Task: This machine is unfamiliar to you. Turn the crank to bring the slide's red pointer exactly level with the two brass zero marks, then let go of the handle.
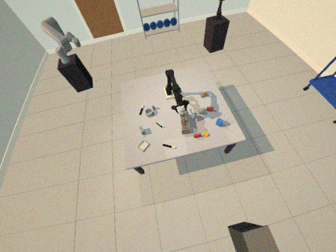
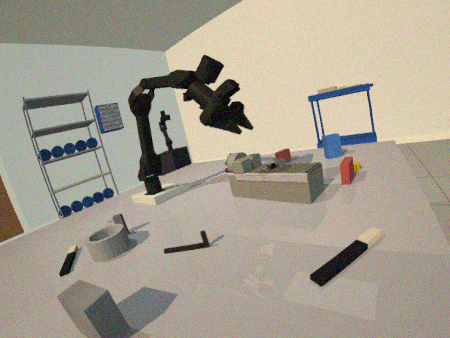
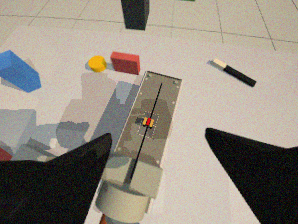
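The machine [image 1: 186, 130] [image 2: 270, 190] [image 3: 169, 95] is a long grey-beige box with a dark slot along its top. The red pointer [image 3: 148, 122] sits on the slot between the two small brass marks and looks level with them, as far as this blurred view shows. A round housing [image 2: 236, 159] [image 3: 122, 204] stands at the machine's end nearest the arm. Only a bit of the orange-brown crank handle [image 3: 103, 219] shows at the wrist view's lower edge; the crank arm is hidden. My gripper [image 1: 180, 109] [image 2: 245, 130] [image 3: 158, 134] is open and empty, above the machine, clear of the handle.
A red block [image 2: 347, 170] [image 3: 125, 63] and a yellow piece [image 3: 97, 63] stand near the far end. A blue block [image 1: 219, 121] [image 2: 332, 145] is beyond. A grey ring-shaped cup [image 1: 149, 112] [image 2: 107, 245], a black L-shaped tool [image 2: 185, 247] and a black-and-cream bar [image 2: 340, 262] [image 3: 240, 75] lie to the side.
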You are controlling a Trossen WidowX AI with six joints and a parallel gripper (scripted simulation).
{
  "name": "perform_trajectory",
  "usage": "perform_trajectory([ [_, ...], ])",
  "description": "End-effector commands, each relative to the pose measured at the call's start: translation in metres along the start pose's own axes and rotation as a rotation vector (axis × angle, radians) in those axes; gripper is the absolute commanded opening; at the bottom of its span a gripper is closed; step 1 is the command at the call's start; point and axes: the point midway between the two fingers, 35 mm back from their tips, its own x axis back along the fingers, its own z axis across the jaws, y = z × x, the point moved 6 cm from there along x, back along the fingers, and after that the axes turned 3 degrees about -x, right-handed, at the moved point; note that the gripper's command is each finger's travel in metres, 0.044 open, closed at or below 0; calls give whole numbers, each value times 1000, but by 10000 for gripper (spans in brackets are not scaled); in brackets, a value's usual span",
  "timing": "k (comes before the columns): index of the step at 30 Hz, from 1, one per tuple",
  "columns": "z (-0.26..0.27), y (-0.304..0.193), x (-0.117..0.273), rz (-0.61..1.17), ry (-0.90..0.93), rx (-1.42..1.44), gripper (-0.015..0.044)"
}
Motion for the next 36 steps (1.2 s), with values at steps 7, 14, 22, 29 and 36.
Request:
perform_trajectory([
  [7,-2,-26,-30,28,8,3,440],
  [14,-2,-26,-30,28,8,3,440],
  [22,-2,-26,-30,28,8,3,440],
  [29,-1,-5,-7,26,5,1,440],
  [36,4,2,8,26,-5,-9,440],
])
